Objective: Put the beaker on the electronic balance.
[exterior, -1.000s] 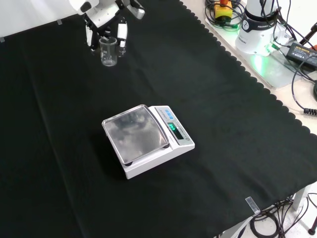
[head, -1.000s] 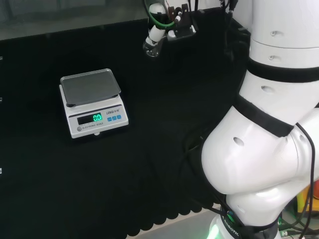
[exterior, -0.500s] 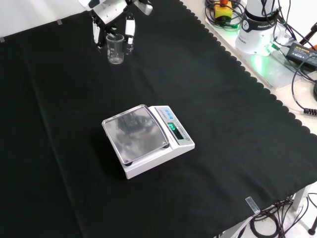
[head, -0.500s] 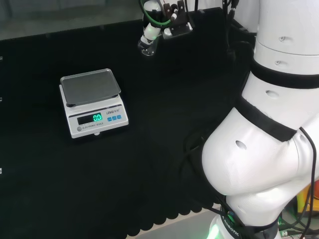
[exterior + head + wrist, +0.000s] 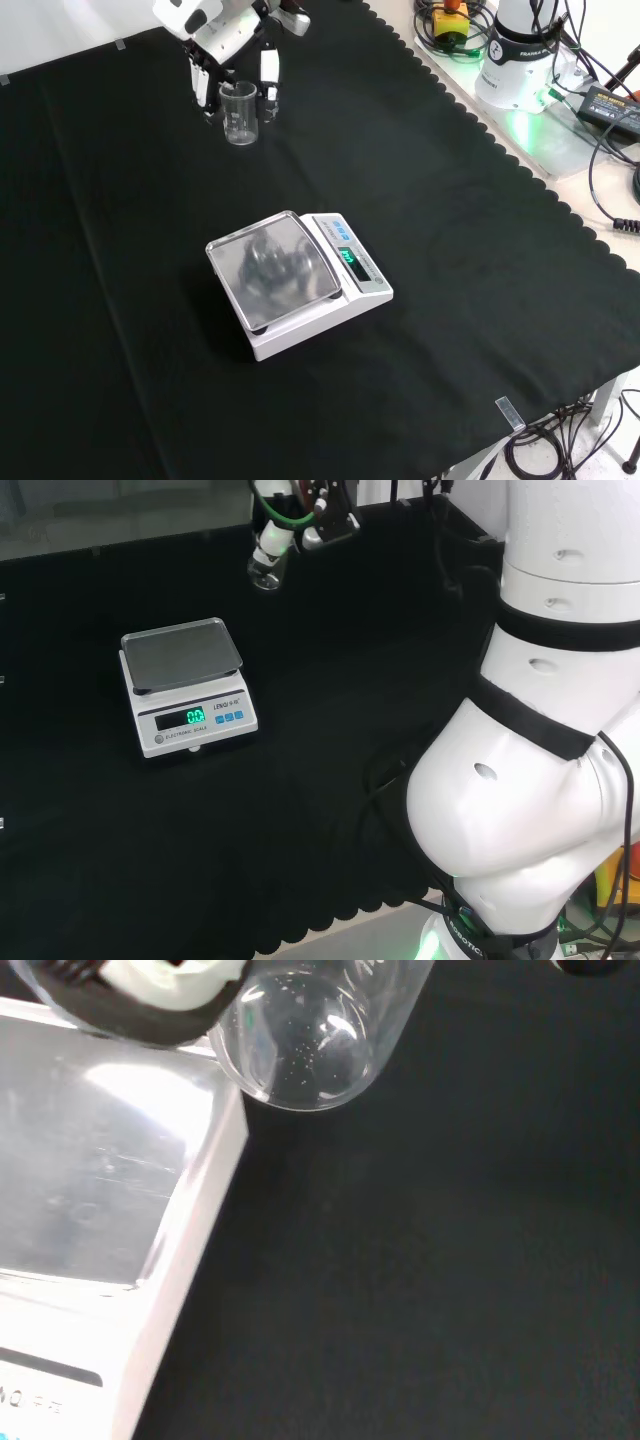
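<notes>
The hand (image 5: 232, 38) has its fingers closed round the wall of the small clear beaker (image 5: 240, 114), carried upright above the surface beyond the electronic balance (image 5: 297, 281) — light, rigid, likely slippery and breakable, so best held mid-wall.

Even, bright overhead light fell on the black cloth-covered desk (image 5: 450, 250), which swallowed most shadows. The scale's brushed steel weighing pan (image 5: 272, 271) mirrored dark shapes in the front view and flared pale in the wrist view. There, glare spotted the clear glass beaker (image 5: 300, 1035), and the black and white robot hand (image 5: 150, 990) was blurred.
</notes>
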Controlling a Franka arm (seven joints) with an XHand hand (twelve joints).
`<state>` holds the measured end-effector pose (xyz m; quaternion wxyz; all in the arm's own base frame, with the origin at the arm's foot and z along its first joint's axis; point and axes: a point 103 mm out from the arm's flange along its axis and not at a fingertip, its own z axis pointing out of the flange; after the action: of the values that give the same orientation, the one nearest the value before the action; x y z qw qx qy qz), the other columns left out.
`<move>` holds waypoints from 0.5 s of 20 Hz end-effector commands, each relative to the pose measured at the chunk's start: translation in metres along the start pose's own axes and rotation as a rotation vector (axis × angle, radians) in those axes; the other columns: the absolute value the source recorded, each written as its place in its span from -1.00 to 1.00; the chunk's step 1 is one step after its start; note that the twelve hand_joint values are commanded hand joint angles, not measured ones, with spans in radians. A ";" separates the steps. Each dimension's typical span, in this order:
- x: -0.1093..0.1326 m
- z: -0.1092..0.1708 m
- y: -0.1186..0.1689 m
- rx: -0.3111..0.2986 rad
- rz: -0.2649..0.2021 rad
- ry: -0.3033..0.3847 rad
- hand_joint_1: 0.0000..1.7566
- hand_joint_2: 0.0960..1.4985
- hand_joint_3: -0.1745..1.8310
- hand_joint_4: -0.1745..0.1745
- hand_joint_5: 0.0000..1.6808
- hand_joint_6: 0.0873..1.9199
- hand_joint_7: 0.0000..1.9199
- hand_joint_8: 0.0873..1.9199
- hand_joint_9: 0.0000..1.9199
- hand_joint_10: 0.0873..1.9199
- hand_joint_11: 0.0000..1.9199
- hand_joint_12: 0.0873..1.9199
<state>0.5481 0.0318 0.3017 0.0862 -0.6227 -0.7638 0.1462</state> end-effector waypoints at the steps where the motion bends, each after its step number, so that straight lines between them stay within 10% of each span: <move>1: 0.039 -0.004 0.022 0.059 -0.144 -0.068 0.27 0.32 -0.77 -0.03 0.34 -0.24 0.32 -0.33 0.77 -1.00 0.82 -0.57; 10: 0.077 0.004 0.053 0.101 -0.225 -0.105 0.27 0.32 -0.77 -0.02 0.34 -0.24 0.32 -0.33 0.77 -1.00 0.81 -0.57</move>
<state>0.5760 0.0837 0.2915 0.0849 -0.5613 -0.8011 0.1899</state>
